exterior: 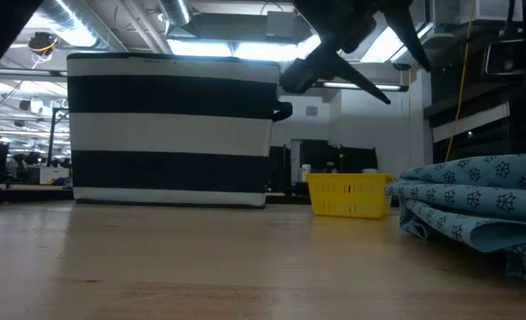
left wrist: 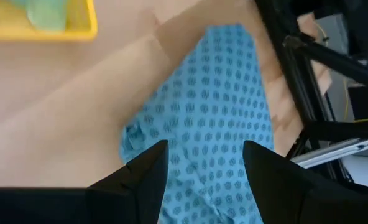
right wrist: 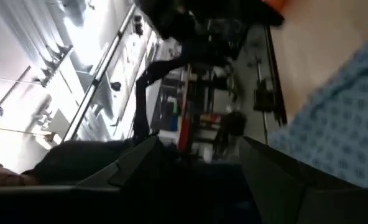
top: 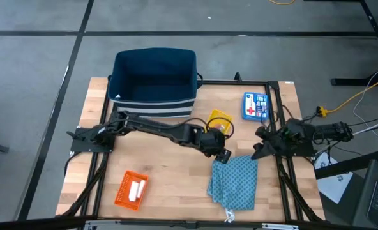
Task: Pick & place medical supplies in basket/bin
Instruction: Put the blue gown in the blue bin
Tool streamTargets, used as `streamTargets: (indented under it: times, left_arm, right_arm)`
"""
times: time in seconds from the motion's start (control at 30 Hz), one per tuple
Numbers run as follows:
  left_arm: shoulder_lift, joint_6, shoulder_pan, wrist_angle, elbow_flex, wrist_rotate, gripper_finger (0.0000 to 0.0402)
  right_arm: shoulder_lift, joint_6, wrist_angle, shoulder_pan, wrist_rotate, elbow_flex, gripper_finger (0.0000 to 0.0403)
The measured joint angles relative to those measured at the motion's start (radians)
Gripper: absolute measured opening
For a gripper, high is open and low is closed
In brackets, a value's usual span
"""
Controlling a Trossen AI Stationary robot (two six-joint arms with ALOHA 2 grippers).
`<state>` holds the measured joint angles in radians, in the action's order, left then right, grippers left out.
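Cloth [top: 234,181] not yet grabbed, lies just beyond our left gripper [top: 222,154], jaws apart. Bin [top: 154,76] looks empty. Right gripper [top: 260,149] moving, jaws apart.

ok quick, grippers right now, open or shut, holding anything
Left gripper: open, empty, hovering over the blue cloth.
Right gripper: open, empty, moving in the air near the cloth's upper right corner.

Two dark, near-black jointed arms; left hand [top: 222,155] has tapered matte fingers [left wrist: 140,177], black cabling at right arm base.
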<state>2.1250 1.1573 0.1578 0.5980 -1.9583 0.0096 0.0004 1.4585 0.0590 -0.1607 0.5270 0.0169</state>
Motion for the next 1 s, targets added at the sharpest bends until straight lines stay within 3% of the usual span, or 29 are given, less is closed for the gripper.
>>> streamTargets:
  times: [0.47,0.77,0.87,1.0]
  left_arm:
    - [-0.008,-0.022,0.034,0.027,0.004,-0.071,0.018]
    - [-0.008,-0.095,0.034,-0.013,0.004,-0.09,0.0169]
    - [-0.008,-0.109,0.033,-0.018,0.004,-0.102,0.0169]
    - [-0.008,-0.141,0.032,-0.02,0.004,-0.107,0.0168]
  right_arm:
    - [0.001,0.03,0.157,-0.068,-0.415,0.001,0.0224]
    - [0.001,0.026,0.158,-0.068,-0.567,0.001,0.0224]
    - [0.001,0.022,0.135,-0.068,-0.685,0.001,0.0224]
    - [0.002,0.132,0.133,-0.068,-0.724,0.001,0.0224]
